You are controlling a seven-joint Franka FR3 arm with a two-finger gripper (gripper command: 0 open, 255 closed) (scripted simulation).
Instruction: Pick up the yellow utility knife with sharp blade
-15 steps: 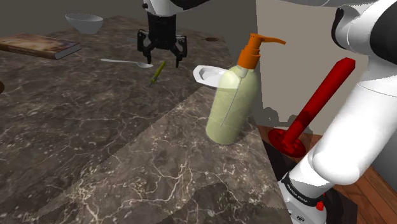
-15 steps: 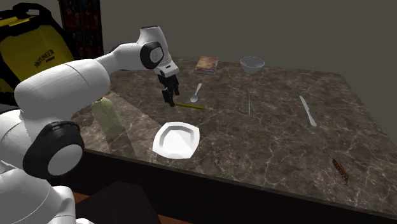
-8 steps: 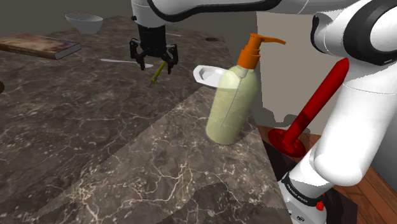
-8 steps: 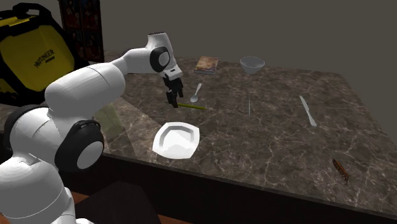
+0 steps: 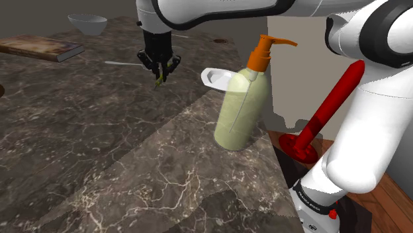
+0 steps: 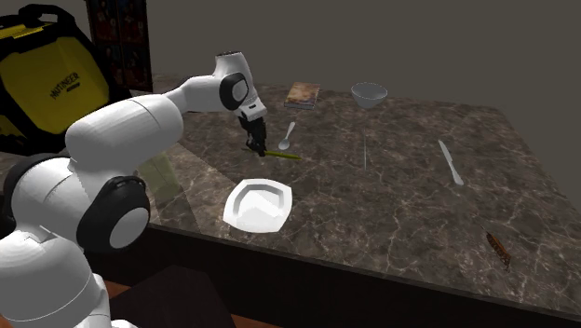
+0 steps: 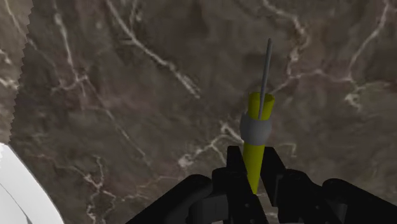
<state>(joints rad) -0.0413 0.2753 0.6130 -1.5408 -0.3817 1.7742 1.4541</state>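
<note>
The gripper (image 7: 253,159) is down on the dark marbled table (image 5: 99,145), its fingers drawn nearly together around the handle end of the yellow utility knife (image 7: 257,127). As far as the wrist view shows, they seem to press its sides. The knife lies flat on the table, its thin grey blade pointing away from the gripper, near a spoon (image 6: 288,138) and beyond a white dish (image 6: 259,203).

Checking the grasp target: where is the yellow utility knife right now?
In the second exterior view the yellow utility knife lies on the table left of centre, between the spoon and the white plate, its handle end clasped in the jaws of the gripper.
</note>
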